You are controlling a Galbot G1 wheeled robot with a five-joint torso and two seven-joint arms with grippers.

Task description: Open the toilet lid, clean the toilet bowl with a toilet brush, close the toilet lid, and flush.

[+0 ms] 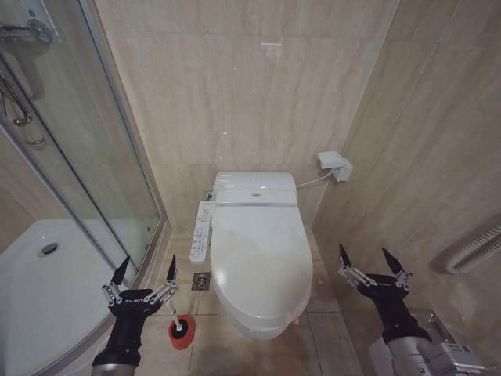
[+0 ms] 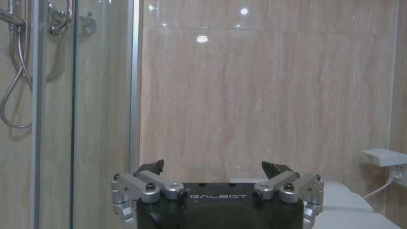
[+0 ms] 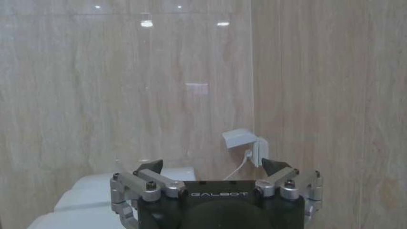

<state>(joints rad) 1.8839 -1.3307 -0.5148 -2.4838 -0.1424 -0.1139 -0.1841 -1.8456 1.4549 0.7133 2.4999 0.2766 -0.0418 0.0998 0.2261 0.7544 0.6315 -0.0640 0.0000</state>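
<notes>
The white toilet lid (image 1: 262, 254) lies shut over the toilet bowl, which is hidden beneath it. Left of the toilet, the toilet brush (image 1: 175, 317) stands in its red cup holder (image 1: 181, 333) on the floor. My left gripper (image 1: 147, 269) hangs open just above and left of the brush, touching nothing. It also shows open in the left wrist view (image 2: 215, 168). My right gripper (image 1: 368, 261) is open to the right of the toilet, with nothing between its fingers, and faces the wall in the right wrist view (image 3: 215, 166).
A glass shower door (image 1: 94, 164) and a white shower tray (image 1: 39, 290) stand on the left. A control panel (image 1: 202, 231) juts from the toilet's left side. A white wall socket box (image 1: 335, 165) sits right of the tank. A floor drain (image 1: 201, 281) lies beside the toilet.
</notes>
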